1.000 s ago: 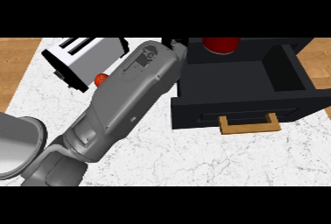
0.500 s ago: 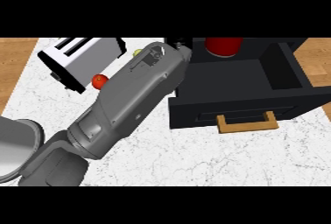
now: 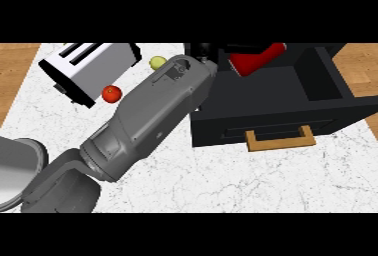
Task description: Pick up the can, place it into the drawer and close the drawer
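The red can (image 3: 257,57) hangs tilted over the back left part of the open black drawer (image 3: 347,87). My left hand (image 3: 201,50) is at the can's left side, mostly hidden behind my own grey forearm (image 3: 148,120), which crosses the view from the lower left. The little of the hand that shows is dark against the drawer, and its fingers appear curled round the can. The drawer is pulled out, and its wooden handle (image 3: 280,140) faces the counter's front. My right hand does not show.
A white toaster (image 3: 88,67) stands at the back left of the marble counter (image 3: 244,185). A small red fruit (image 3: 111,93) and a green one (image 3: 158,62) lie beside it. A grey rounded shape (image 3: 15,170) fills the lower left edge.
The forearm has swung slightly to the right, toward the drawer. The can, first seen upright, now leans over and shows more of its red side.
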`<state>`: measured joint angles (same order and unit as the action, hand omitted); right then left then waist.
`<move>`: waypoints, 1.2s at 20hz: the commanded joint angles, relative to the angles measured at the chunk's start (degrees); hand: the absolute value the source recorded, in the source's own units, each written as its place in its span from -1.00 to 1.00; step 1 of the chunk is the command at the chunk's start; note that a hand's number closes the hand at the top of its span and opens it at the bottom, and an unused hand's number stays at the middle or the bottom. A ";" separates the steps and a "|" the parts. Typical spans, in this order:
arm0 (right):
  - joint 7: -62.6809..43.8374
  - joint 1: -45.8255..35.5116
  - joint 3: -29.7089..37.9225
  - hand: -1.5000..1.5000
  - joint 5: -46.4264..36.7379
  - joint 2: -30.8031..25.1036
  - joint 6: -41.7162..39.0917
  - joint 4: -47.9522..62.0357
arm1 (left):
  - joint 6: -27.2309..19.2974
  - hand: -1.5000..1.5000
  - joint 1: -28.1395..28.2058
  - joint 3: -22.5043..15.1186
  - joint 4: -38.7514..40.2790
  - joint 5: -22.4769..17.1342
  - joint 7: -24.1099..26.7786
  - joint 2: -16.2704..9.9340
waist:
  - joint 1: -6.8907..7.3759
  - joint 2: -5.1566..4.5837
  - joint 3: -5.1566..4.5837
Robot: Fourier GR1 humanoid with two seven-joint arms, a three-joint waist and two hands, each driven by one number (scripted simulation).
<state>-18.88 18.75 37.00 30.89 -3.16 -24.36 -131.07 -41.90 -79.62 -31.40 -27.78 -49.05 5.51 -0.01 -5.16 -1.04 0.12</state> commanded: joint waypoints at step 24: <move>13.01 -8.25 -3.49 -1.00 -23.01 -2.37 -5.36 -5.87 | -2.82 -1.00 -0.81 -3.09 0.07 -10.72 11.15 0.01 | 1.78 -0.30 -0.02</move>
<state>-8.67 13.13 36.63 16.17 -6.13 -29.12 -135.41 -44.94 -79.51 -34.85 -27.50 -58.66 15.17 0.00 -4.28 -1.19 0.09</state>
